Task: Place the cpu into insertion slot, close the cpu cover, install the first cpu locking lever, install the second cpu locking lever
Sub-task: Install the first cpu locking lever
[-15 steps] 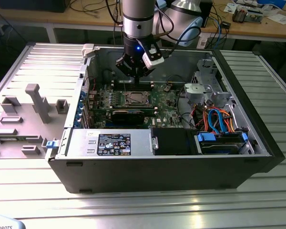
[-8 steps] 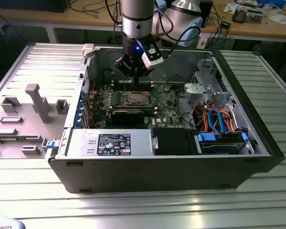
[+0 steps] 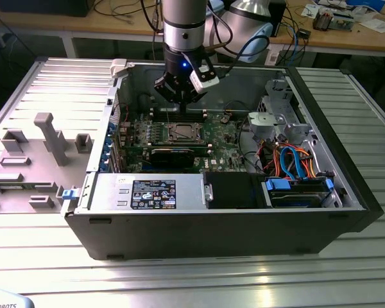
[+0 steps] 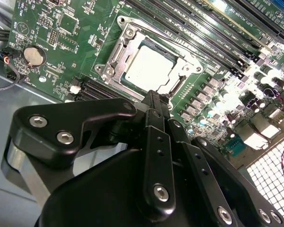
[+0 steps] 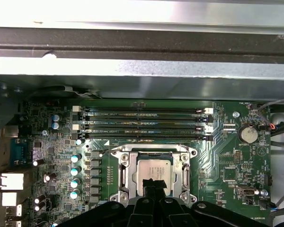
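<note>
Claw (image 4: 157, 97) pressed together, empty, tip over the socket (image 5: 117, 163). Chip (image 4: 149, 68) seated, cover (image 4: 128, 52) down; levers (image 4: 165, 39) unclear.

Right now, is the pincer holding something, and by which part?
Nothing is held: the pincer is shut and empty, its tip near the seated chip.

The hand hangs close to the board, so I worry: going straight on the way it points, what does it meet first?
Probably the cpu, at its edge beside the cpu cover; depth is unclear.
</note>
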You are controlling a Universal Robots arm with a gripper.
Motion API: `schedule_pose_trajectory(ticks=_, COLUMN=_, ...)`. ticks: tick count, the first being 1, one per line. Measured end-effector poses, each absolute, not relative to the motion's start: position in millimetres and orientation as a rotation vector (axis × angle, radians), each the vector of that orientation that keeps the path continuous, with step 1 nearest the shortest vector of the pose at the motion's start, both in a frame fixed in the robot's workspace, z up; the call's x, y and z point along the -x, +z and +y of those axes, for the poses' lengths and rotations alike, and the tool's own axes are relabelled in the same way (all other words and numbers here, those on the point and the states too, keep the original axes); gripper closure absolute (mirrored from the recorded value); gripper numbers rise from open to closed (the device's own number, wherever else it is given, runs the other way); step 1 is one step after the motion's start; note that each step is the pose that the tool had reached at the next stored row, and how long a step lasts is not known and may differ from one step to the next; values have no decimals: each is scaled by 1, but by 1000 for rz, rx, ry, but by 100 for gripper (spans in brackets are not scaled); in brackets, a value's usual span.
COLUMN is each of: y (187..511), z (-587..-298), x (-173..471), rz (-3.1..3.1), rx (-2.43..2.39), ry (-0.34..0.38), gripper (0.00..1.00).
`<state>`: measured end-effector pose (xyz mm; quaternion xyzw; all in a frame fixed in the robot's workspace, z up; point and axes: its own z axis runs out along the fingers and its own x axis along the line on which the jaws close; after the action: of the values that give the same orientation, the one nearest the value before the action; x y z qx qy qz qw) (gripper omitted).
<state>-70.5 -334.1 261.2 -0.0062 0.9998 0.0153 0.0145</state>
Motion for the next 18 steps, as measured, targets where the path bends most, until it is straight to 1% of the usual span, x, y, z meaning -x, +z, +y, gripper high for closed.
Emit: schedule_pose_trajectory(ticks=18, y=261, z=-334, x=89, rz=3112, rx=19, ry=48, gripper=89)
